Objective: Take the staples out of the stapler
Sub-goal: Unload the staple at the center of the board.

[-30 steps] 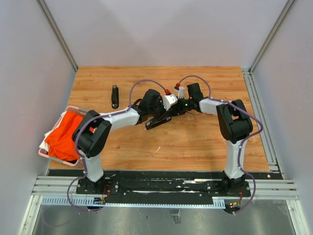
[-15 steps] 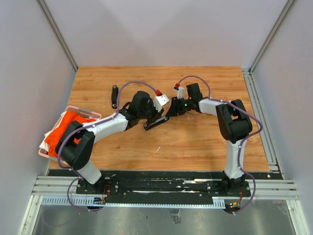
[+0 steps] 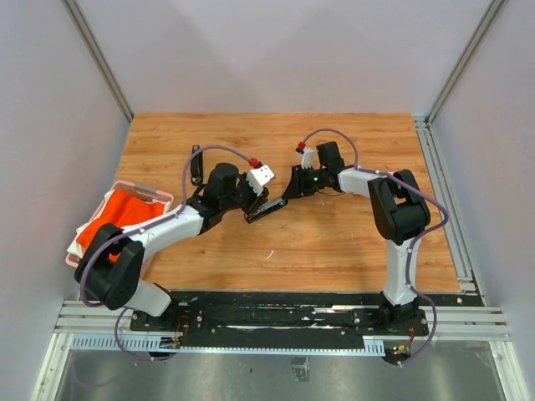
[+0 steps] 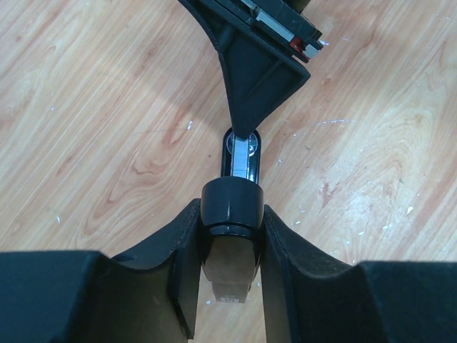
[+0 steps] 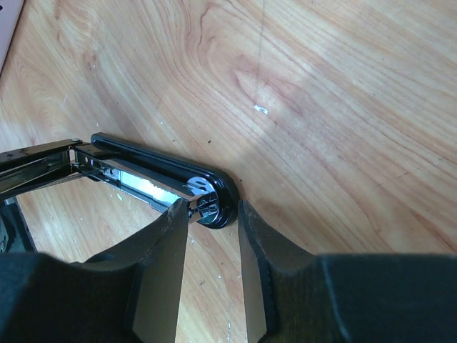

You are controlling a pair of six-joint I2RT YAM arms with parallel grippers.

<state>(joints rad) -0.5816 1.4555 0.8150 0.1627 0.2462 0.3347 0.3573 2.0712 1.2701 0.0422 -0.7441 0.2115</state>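
Grey walls are closing in one wooden worktop [image 3: 334,242], with two arms reaching over it. One black stapler [image 3: 266,207] is spreading hinged open near the middle, between the two tools. The left tool [image 4: 230,214] is clamping one rounded end of it. The right tool [image 5: 213,211] is pinching the other end, its fingers pressing both sides. One shiny channel [image 5: 143,184] is showing in the open stapler, but whether the staples are sitting inside I cannot tell. One separate black bar [image 3: 196,164] is lying well apart, farther back on the left. One pink basket [image 3: 142,189] is holding one orange cloth [image 3: 113,230] at the left edge.
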